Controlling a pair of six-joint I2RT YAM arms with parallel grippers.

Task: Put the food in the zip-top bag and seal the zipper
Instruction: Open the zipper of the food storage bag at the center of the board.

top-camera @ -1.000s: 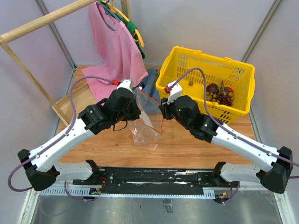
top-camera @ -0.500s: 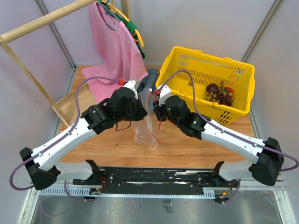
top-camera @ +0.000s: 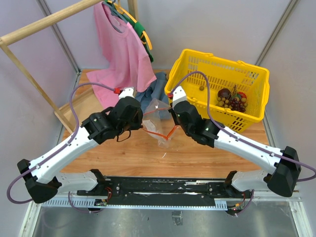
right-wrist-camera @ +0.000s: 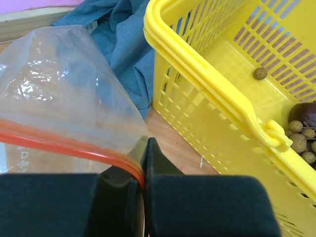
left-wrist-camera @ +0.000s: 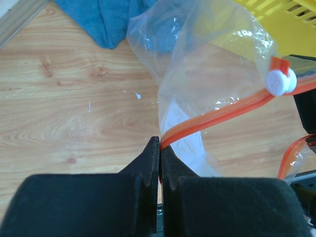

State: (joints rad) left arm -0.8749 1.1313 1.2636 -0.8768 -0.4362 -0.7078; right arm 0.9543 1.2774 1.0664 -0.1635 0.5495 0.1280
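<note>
the left gripper and right gripper are each clamped on the orange zipper of the clear bag, stretched between them over the wooden surface, while the food sits in the yellow basket beside it.

The table is a light wooden board with visible grain. A yellow plastic basket stands on its far right part. Just beside the basket's left wall, a crumpled blue cloth lies on the wood. At the far left, the base of a wooden rack rests on the board, and the hem of a pink shirt spreads onto it. A clear zip-top bag hangs over the middle; whether its lower end touches the wood cannot be told.
</note>
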